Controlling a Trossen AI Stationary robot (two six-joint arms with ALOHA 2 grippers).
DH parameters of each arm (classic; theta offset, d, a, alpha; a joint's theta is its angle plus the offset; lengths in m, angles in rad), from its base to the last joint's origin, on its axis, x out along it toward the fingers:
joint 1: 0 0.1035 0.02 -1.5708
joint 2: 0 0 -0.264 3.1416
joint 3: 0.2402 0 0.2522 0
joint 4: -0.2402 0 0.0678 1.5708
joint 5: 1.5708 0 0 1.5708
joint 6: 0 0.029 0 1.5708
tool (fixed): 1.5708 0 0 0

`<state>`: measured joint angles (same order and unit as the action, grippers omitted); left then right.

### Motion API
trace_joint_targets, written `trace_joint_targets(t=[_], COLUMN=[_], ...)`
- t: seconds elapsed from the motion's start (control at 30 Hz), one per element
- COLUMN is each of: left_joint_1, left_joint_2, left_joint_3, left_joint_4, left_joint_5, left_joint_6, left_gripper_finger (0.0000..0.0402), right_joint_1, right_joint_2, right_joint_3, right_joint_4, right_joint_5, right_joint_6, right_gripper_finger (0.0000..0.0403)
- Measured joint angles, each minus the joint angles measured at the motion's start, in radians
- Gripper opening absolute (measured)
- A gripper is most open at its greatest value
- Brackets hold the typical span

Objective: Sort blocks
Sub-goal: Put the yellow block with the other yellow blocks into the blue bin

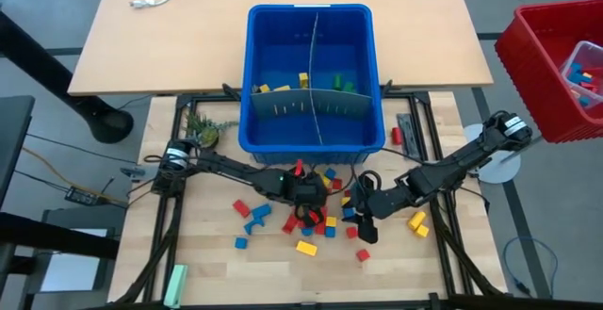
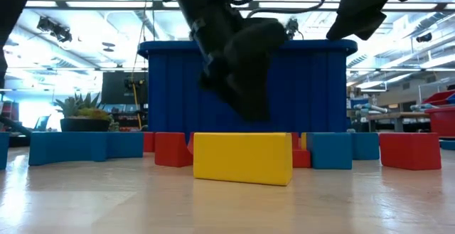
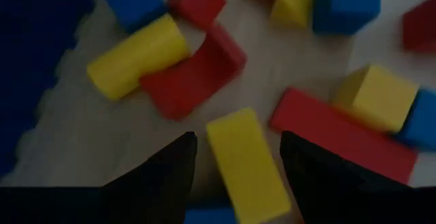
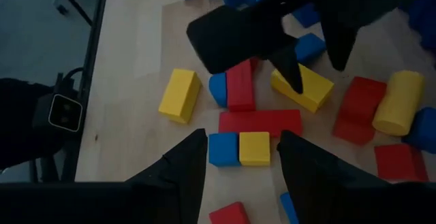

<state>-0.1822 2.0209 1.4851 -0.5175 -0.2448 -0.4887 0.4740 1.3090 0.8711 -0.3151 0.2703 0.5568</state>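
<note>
- The left gripper hangs low over the scattered blocks, fingers apart astride a yellow brick (not visibly clamped).
- The right gripper hovers beside it, fingers spread, empty.
- Smooth plastic bricks crowd the pale wooden table; a yellow cylinder lies among them.
- The blue bin, just behind, holds a few blocks.

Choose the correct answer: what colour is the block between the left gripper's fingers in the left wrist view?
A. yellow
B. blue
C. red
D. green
A: the left wrist view shows a yellow block lying between the open fingers of the left gripper, not yet gripped.
</note>
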Motion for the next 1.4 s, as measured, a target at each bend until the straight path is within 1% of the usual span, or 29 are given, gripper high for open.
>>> trace_joint_targets(t=[0.13,0.27,0.43,0.63,0.73,0.97,1.1,1.23,1.3,1.4], left_joint_1=[0.017,0.022,0.041,0.046,0.044,0.036,0.038,0.038,0.038,0.038], left_joint_2=[-0.005,-0.005,-0.004,-0.002,0.002,0.067,0.089,0.095,0.095,0.095], left_joint_3=[0.004,0.004,0.003,-0.014,-0.014,-0.016,-0.015,-0.013,-0.013,-0.014], left_joint_4=[0.064,0.087,0.087,0.072,0.06,0.055,0.087,0.112,0.107,0.106], left_joint_5=[0.083,0.086,0.14,0.14,0.128,0.114,0.104,0.113,0.113,0.12], left_joint_6=[-0.013,-0.013,-0.039,-0.039,-0.039,-0.044,-0.069,-0.065,-0.065,-0.064], left_gripper_finger=[0.0224,0.0224,0.0236,0.0276,0.0289,0.0293,0.0293,0.0277,0.0256,0.0211], right_joint_1=[0.002,0.002,0.002,0.002,0.002,0.003,0.009,0.014,0.016,0.016], right_joint_2=[0.0,0.0,0.0,0.0,0.0,0.0,0.0,0.0,0.0,-0.001], right_joint_3=[0.0,0.0,0.0,0.0,0.0,0.0,0.0,0.0,0.0,0.0], right_joint_4=[0.0,0.0,-0.001,-0.001,-0.001,0.0,0.003,0.004,0.004,0.005], right_joint_5=[0.003,0.003,0.003,0.003,0.003,0.022,0.024,0.025,0.031,0.041], right_joint_6=[0.001,0.001,-0.002,-0.008,-0.007,-0.007,-0.007,-0.006,-0.006,-0.004], right_gripper_finger=[0.0169,0.0169,0.0167,0.0167,0.0165,0.0165,0.0163,0.0162,0.0162,0.0162])
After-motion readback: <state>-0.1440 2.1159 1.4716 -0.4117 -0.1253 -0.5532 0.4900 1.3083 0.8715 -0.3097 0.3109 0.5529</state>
